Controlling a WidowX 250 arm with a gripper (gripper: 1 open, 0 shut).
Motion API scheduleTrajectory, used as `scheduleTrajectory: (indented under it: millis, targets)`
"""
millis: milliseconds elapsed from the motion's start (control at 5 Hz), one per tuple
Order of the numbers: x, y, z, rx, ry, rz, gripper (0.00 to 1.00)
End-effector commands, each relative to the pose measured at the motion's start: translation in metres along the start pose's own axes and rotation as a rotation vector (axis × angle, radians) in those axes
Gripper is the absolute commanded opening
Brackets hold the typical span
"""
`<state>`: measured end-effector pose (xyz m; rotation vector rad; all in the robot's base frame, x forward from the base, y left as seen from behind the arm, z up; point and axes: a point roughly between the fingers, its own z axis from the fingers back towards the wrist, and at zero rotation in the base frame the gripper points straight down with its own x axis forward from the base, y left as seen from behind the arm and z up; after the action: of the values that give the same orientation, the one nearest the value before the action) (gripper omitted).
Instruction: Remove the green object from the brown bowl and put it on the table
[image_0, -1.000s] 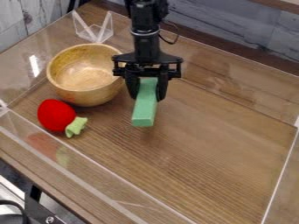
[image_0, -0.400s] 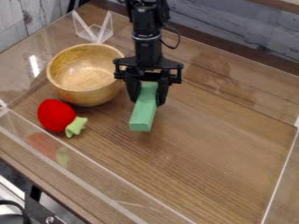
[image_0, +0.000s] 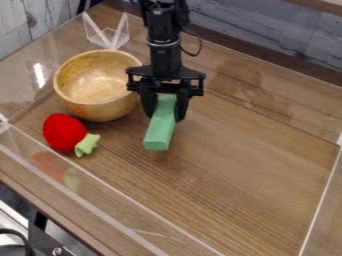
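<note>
Green object out, down on the table!
We see the gripper (image_0: 164, 101) fingers part-spread, clasping the green object (image_0: 162, 128) beside the brown bowl (image_0: 95, 85), table (image_0: 241, 150) beneath.

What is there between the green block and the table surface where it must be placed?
Nothing visible: the green block is still held in the air above the table, beside the brown bowl, its top between the gripper fingers.

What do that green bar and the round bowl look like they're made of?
The green bar looks like soft foam: matte, even pale green, no shine, though rigid plastic can't be ruled out. The bowl appears to be light wood: thick walls, warm tan colour, a smooth satin inside with faint grain.
</note>
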<state>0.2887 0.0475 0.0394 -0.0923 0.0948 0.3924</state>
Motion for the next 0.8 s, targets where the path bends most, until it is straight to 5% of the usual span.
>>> scheduleTrajectory:
  millis: [0, 200, 600]
  targets:
    - [0.009, 0.005, -0.001, -0.008, -0.047, -0.042, 0.0]
    - [0.014, 0.009, -0.011, -0.012, -0.042, -0.087, 1.0]
    - [0.018, 0.022, -0.009, -0.048, -0.049, -0.104, 1.0]
